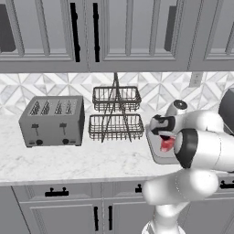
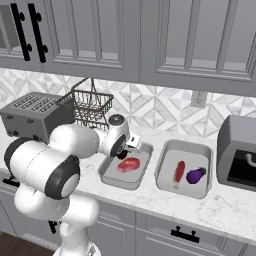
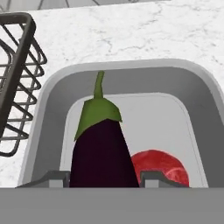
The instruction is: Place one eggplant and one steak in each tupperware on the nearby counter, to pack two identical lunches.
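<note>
In the hand view a dark purple eggplant (image 3: 103, 153) with a green cap stands between my fingertips (image 3: 54, 177), and my gripper (image 3: 105, 180) is shut on it. It hangs over the left grey tupperware (image 3: 131, 70), beside the red steak (image 3: 162, 166) lying inside. From the right base view my gripper (image 2: 129, 145) hovers above that tupperware (image 2: 112, 176) and its steak (image 2: 129, 164). The second tupperware (image 2: 167, 150) to the right holds a steak (image 2: 179, 171) and an eggplant (image 2: 196, 175). Both stand on the white counter (image 1: 91, 160).
A two-tier wire basket rack (image 1: 115, 114) stands just left of the tupperware, with its lower basket (image 3: 17, 78) close to the hand. A toaster (image 1: 52, 121) sits farther left. A grey oven-like appliance (image 2: 240, 152) is at the right end. Wall cabinets hang overhead.
</note>
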### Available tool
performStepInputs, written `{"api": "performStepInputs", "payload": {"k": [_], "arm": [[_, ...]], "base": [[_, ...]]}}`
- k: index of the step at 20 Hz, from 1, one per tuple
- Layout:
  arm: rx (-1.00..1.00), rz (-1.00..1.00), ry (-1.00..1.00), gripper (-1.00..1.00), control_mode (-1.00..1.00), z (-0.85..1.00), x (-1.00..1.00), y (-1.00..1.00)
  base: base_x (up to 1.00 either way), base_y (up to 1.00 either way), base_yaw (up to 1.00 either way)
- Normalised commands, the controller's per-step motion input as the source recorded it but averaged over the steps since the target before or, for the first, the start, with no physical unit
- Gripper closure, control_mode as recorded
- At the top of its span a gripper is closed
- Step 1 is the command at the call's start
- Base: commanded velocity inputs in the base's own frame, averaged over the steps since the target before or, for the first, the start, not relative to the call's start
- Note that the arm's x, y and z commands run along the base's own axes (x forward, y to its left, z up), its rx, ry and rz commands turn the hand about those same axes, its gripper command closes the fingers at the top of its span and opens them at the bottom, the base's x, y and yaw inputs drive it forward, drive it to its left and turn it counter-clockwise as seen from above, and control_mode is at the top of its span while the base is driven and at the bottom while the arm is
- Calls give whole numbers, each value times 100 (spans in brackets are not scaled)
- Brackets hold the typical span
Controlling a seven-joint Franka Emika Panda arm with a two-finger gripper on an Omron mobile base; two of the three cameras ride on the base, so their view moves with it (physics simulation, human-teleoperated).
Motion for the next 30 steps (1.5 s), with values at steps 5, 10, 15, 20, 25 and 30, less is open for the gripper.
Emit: {"api": "performStepInputs", "payload": {"k": [5, 10, 15, 20, 25, 30], "arm": [[3, -1, 0, -100, -100, -4, 33, 4], [0, -5, 1, -100, -100, 0, -12, 0], [6, -5, -6, -100, -100, 28, -100, -23], [9, 0, -29, -100, -100, 38, -100, -54], [11, 0, -49, -100, -100, 97, -100, -56], [16, 0, -57, -100, -100, 100, -100, -51]], "base": [[0, 0, 0], [0, 0, 0], [0, 0, 0], [0, 0, 0], [0, 0, 0], [0, 0, 0]]}}
